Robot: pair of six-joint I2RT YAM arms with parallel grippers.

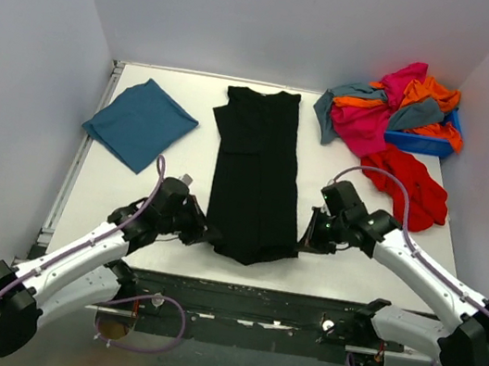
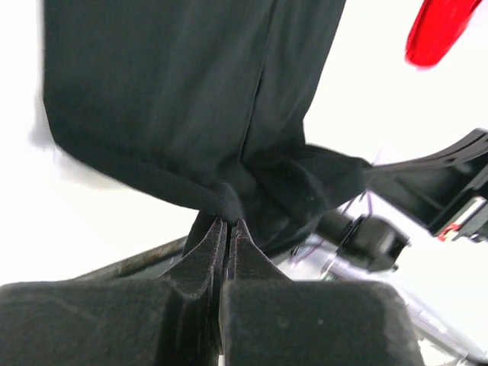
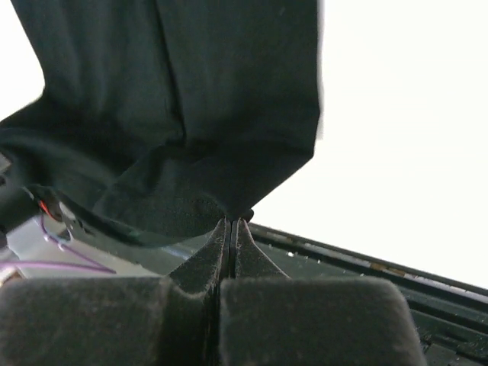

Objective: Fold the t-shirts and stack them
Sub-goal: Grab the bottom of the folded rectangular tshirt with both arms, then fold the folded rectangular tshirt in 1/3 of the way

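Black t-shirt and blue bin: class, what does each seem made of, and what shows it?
Black t-shirt: soft matte cloth, perhaps cotton knit; it lies limp and puckers at its pinched hem. Blue bin: seemingly rigid smooth plastic; its rim runs straight.

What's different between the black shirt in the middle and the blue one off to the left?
The black t-shirt is a long narrow strip, sides folded in; the teal-blue t-shirt is a compact folded square, turned at an angle. The left end effector and right end effector pinch the black one's near corners; nothing touches the teal-blue one. Both lie on the white table.
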